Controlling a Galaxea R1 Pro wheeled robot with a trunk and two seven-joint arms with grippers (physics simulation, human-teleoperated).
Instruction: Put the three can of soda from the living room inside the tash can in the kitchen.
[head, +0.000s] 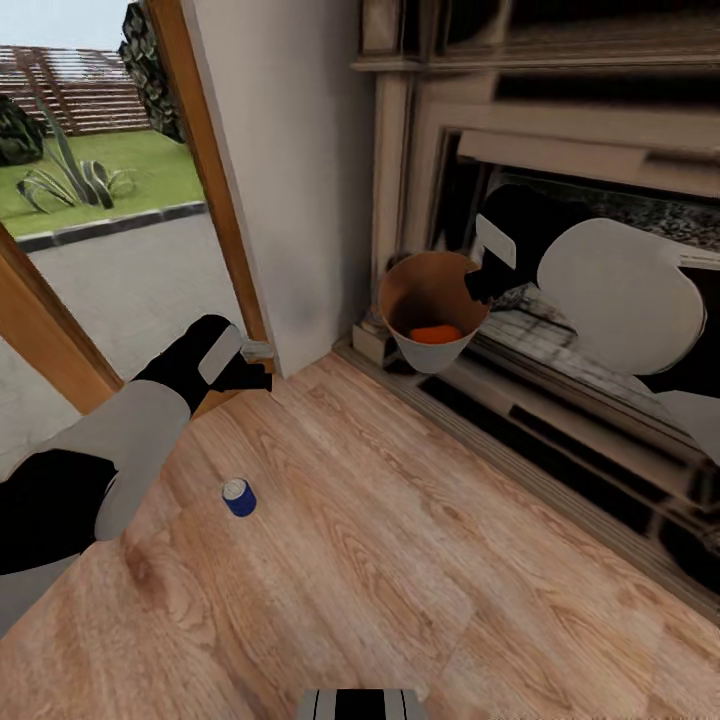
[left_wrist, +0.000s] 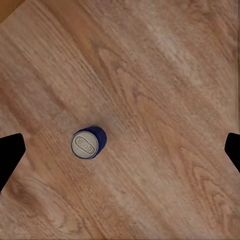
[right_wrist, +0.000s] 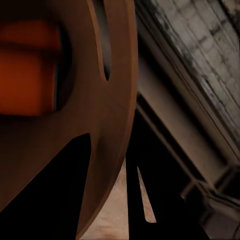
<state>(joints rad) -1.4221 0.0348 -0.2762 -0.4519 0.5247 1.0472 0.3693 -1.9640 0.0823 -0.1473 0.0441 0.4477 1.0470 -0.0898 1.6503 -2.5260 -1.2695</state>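
Head view: we hold the trash can (head: 432, 318) by its rim in our right gripper (head: 480, 283), an orange soda can (head: 436, 334) inside. Our left gripper (head: 262, 366) hangs spread wide; nearer, the blue soda can (head: 239, 497) stands upright on the wood floor (head: 400, 560).

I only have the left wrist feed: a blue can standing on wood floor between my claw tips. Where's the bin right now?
Observer: The trash can is held up off the floor by the right claw, in front of the fireplace.
Operator: Anything in it yet?
Observer: Yes, orange can lies at its bottom; the right wrist view also shows orange inside the brown wall.
Operator: Is the right claw on the rim?
Observer: It grips the rim on the bin's right side, one finger inside the wall.
Operator: And my left arm versus the blue can?
Observer: In the head view the left claw hangs above the floor, beyond the blue can, near the doorway.
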